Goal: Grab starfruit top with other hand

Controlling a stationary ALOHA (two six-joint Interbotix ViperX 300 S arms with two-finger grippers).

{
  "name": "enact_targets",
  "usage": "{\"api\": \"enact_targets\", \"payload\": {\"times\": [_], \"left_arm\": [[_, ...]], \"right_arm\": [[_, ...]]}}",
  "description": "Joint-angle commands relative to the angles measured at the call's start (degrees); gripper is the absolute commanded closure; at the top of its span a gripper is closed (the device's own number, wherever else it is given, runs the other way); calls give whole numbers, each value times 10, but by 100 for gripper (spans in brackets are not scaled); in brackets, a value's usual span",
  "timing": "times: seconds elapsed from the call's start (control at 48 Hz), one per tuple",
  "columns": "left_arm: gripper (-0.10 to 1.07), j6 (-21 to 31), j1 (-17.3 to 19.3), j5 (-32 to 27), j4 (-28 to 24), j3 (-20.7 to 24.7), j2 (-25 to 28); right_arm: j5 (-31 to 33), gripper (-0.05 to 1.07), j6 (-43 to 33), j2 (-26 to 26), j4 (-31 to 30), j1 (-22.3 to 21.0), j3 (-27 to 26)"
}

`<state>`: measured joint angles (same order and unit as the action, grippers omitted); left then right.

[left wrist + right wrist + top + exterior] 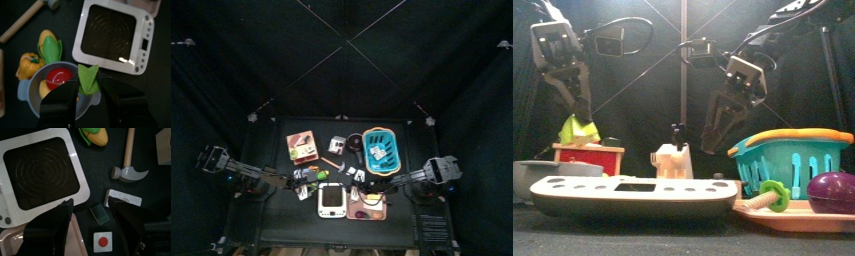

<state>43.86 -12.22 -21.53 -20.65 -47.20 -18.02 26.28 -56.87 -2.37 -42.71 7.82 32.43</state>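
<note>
In the left wrist view we see the left gripper with its jaws part shut on a green starfruit piece, which it holds up over the rim of a grey bowl of toy fruit. The right gripper is wide open and holds nothing, hanging over the dark bench beside the white induction cooker and the hammer. We judge the handover is not yet begun: next the right gripper must cross to the starfruit's top and close.
</note>
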Motion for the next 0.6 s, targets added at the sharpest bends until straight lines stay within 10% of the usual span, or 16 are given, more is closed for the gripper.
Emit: {"api": "enact_targets", "payload": {"times": [0.0, 0.583], "left_arm": [[31, -1, 0, 40, -4, 22, 14], [32, -58, 38, 372, -46, -13, 140]], "right_arm": [[-1, 12, -2, 21, 0, -1, 0], [3, 12, -2, 34, 6, 3, 18]]}}
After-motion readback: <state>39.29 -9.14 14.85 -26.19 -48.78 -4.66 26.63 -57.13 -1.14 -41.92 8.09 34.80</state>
